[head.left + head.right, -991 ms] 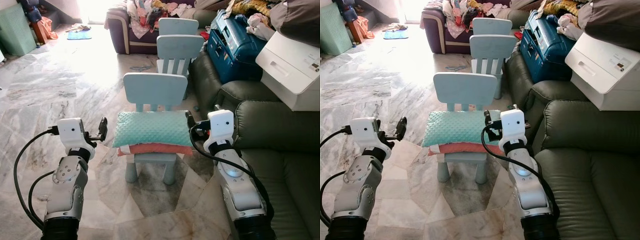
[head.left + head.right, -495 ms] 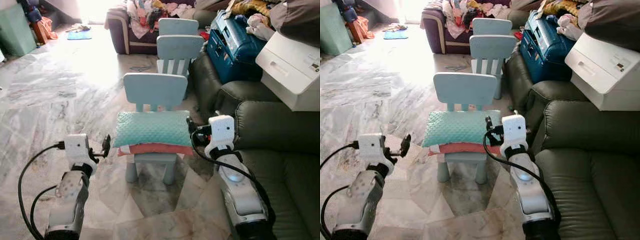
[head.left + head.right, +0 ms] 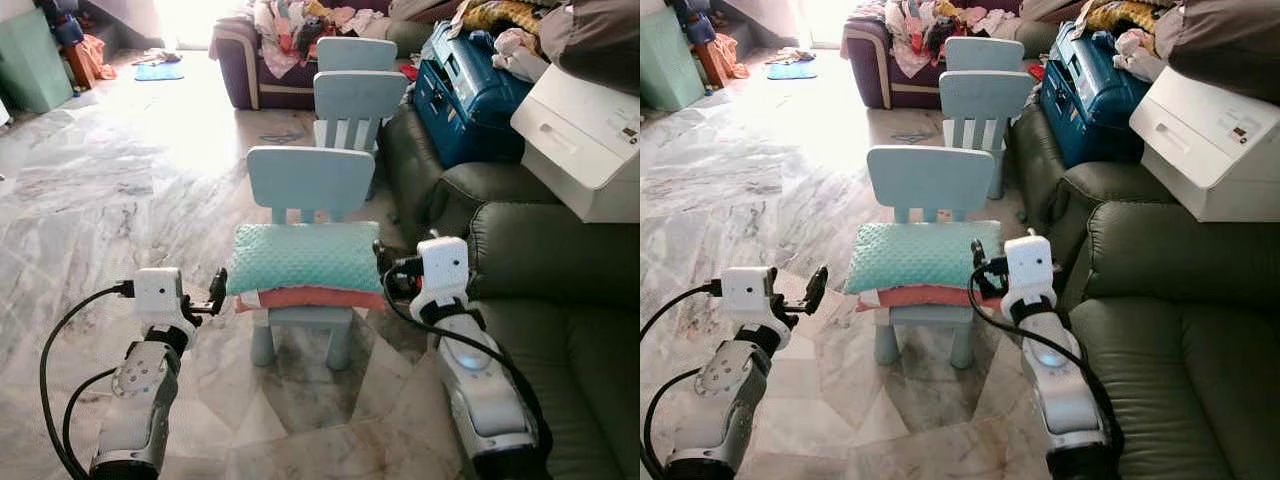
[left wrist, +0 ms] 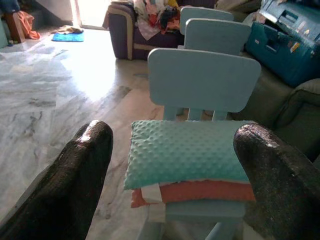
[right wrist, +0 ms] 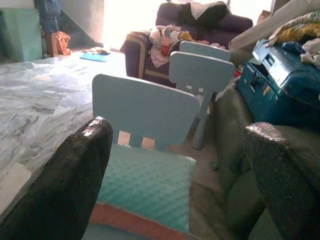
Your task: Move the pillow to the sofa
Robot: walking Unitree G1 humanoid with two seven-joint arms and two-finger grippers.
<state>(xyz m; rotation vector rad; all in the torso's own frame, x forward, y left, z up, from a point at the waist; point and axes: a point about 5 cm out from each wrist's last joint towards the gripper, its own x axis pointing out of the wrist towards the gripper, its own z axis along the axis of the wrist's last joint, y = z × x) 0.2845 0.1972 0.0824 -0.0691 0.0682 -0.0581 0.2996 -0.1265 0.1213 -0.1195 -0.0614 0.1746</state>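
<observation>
Pillow [image 3: 304, 256], teal and dotted, lies flat on the seat of a small pale-blue chair [image 3: 310, 183] right in front of me, with a coral cushion [image 3: 312, 297] stacked under it. The teal one covers nearly the whole seat and reaches back to the chair's backrest.

My left claw [image 3: 216, 290] hangs short of the pillow's left end, nearer to me and higher than the two stacked cushions, not touching them. In my left wrist view its two black fingers [image 4: 75, 175] stand wide apart, and the pillow and the chair sit between them, further out. My right claw [image 3: 380, 268] sits above and short of the pillow's right end, nearer to me. In my right wrist view its fingers [image 5: 70, 185] are spread wide as well, with the chair's backrest and the teal pillow showing between them. Neither claw holds anything.

To my right is the dark green sofa [image 3: 560, 330], its seat and armrest close to my right arm. A white printer-like box [image 3: 585, 140] rests on the sofa's back, and a blue case [image 3: 470, 95] sits further along. Behind the near chair stand two more pale-blue chairs [image 3: 358, 90], and beyond them a purple sofa [image 3: 245, 65] piled with clothes. The floor [image 3: 110, 190] is pale marble.
</observation>
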